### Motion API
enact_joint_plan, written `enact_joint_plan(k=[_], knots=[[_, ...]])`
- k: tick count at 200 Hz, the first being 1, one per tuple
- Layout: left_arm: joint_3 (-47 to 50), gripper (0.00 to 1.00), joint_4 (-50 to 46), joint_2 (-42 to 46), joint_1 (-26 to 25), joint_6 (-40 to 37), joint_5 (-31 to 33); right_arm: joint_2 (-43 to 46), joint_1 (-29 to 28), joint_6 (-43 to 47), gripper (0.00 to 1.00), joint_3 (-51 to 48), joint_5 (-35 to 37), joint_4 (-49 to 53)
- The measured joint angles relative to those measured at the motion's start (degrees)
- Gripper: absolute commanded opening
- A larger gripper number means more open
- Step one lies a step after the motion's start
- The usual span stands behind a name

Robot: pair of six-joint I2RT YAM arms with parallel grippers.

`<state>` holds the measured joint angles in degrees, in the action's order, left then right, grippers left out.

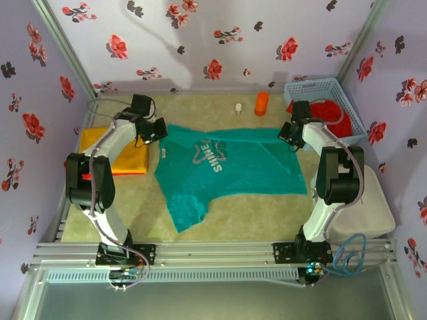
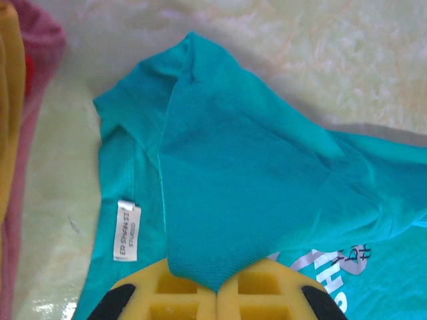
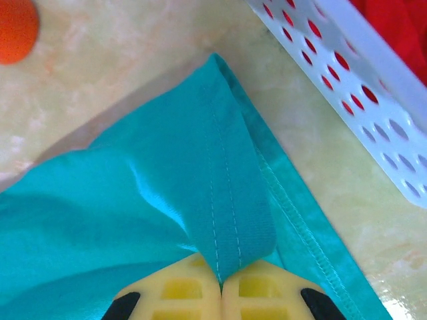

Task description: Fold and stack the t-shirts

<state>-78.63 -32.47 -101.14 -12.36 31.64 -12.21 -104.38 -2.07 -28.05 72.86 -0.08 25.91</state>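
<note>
Teal t-shirt (image 1: 230, 173) lies spread at the middle of the bench (image 1: 267, 213). Left hand (image 2: 217, 288) and right hand (image 3: 221, 283) each pinch its far edge. Lift both evenly and draw the fold toward the near edge, with the cloth taut.

We see the left arm (image 1: 110, 143) and the right arm (image 1: 319, 141), both built of white tubular links and boxy black joints on black bases (image 1: 117, 253). Red cloth shows by one left joint, a blue cable (image 1: 348, 257) loops by the right base, and thin coloured wires (image 1: 130, 272) trail at the left. The left gripper (image 2: 217, 287) and right gripper (image 3: 221, 288) carry yellow grid-moulded pads (image 2: 177, 293) with black corners
</note>
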Motion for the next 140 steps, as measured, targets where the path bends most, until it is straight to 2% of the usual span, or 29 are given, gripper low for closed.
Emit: enact_joint_plan(k=[140], knots=[[11.9, 0.0, 0.8, 7.3, -1.1, 5.8, -1.4, 0.9, 0.0, -0.5, 0.0, -5.8, 2.2, 1.1]])
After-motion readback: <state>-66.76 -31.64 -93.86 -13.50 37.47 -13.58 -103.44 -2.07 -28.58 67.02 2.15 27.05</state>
